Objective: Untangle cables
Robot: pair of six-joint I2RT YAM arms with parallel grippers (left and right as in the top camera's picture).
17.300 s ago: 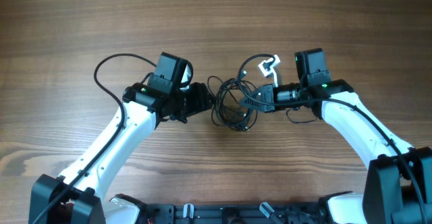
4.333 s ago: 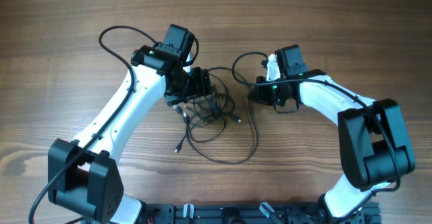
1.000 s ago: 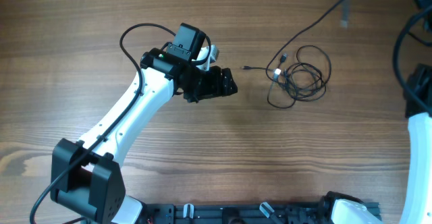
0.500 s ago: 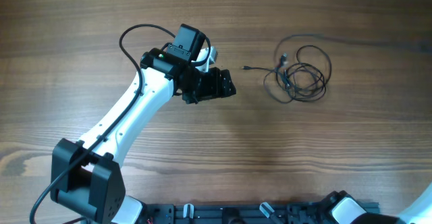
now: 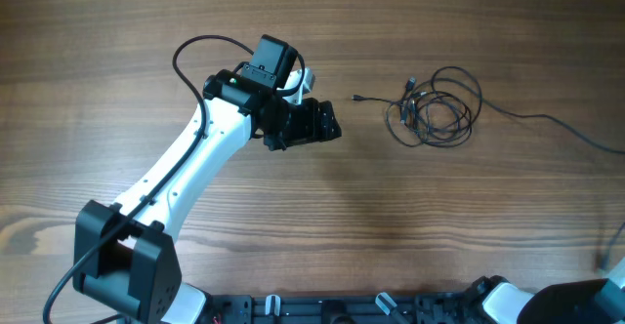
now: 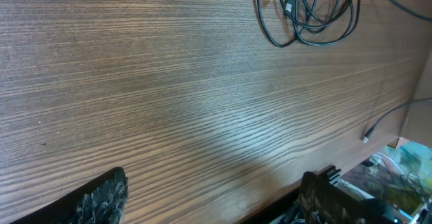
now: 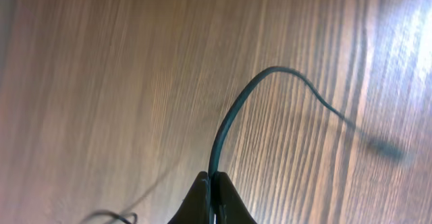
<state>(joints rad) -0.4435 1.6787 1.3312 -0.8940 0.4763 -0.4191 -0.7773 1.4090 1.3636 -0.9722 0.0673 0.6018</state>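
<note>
Clamped a thin black flexible cord (image 7: 226, 129) between the shut fingertips of the right gripper (image 7: 210, 183), apparently a strand trailing from the loose black coil of cables (image 5: 437, 111) lying right of centre on the brown wooden table (image 5: 146, 31). Held the left gripper (image 5: 330, 126) wide open and empty, well apart from the coil. Looked mid pull-out; next called for letting go of the cord

Coiled cables (image 5: 437, 112) right of left hand (image 5: 329, 125), 1 strand (image 5: 532, 117) toward table (image 5: 469, 246) edge
</note>
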